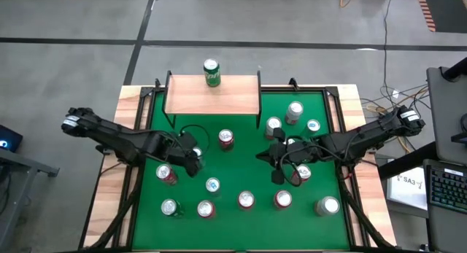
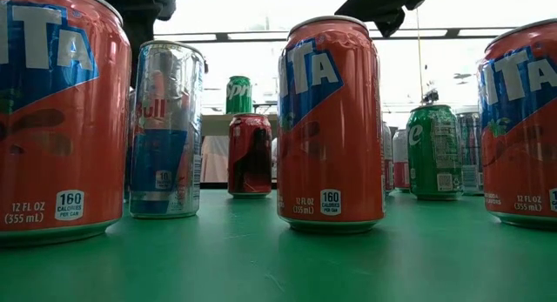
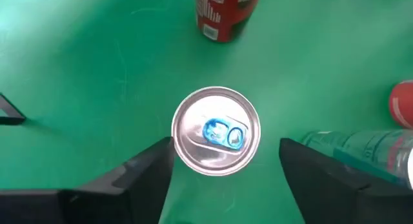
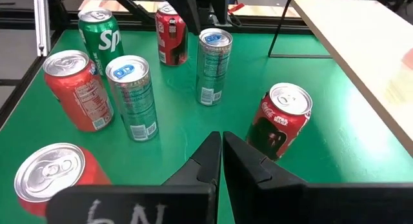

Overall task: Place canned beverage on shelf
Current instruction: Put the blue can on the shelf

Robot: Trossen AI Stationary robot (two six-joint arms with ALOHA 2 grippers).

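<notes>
my left gripper (image 3: 222, 179) hangs wide open over a blue-tabbed can (image 3: 215, 130), holding nothing. my right gripper (image 4: 221, 150) is closed, empty. the shelf (image 1: 212, 96), at twelve o'clock, bears a green can (image 1: 211, 72).

A rectangular table with a green top (image 1: 241, 173) and light wooden edges is seen from above. At its far side, a small light-wood shelf on thin black legs (image 1: 211, 98) is placed, and one green can (image 1: 211, 73) is stood upright on its far edge. Many upright cans, red (image 1: 226, 139), silver (image 1: 295, 111) and green (image 1: 212, 186), are spread over the green surface.
</notes>
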